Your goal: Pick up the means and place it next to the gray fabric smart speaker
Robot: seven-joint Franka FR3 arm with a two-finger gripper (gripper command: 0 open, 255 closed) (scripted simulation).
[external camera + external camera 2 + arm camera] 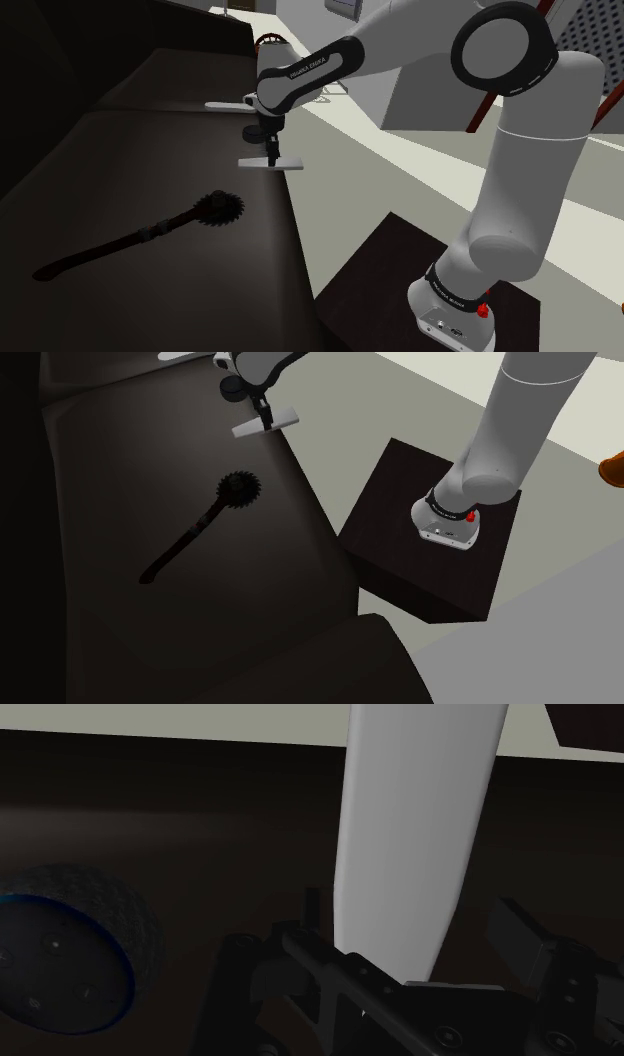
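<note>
Where the smooth dark sofa seat (pixel 150 170) meets pale floor (pixel 400 170), the flat grey slab (pixel 288 165) lies beneath the gripper (pixel 270 150); its fingers (pixel 515 939) straddle it, apart, untouching; the round, woven-textured speaker (pixel 70 954) sits near.

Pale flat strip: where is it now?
Shoulder view: the pale flat strip is under the black gripper at the dark seat's right edge, up-right of the spiked mace.

Your dark sofa seat (pixel 120 160) carries a spiked mace (pixel 150 232), a round speaker (pixel 70 954) and a white slat (pixel 272 163) at its edge.
</note>
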